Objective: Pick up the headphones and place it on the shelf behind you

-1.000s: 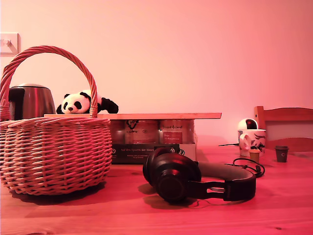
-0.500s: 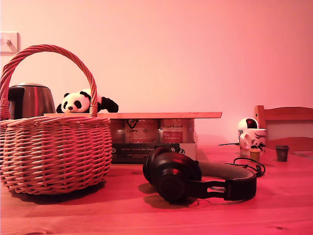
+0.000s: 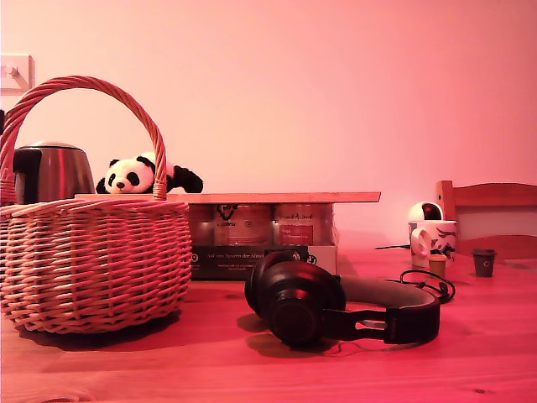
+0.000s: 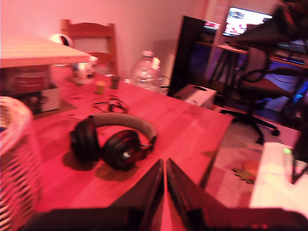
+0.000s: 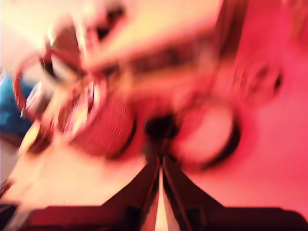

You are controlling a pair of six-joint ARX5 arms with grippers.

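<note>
Task barely begun. Headphones (image 3: 340,311) lie on counter (image 3: 252,369), in front of board shelf (image 3: 277,198), beside basket (image 3: 92,260); untouched. Shelf rests on jars and box, bare at exterior view's right. First claw (image 4: 164,168) narrow, jaws nearly together, empty, short of headphones. Second claw (image 5: 160,166) likewise narrow, view blurred. Grasp, lift, placing all left.
</note>
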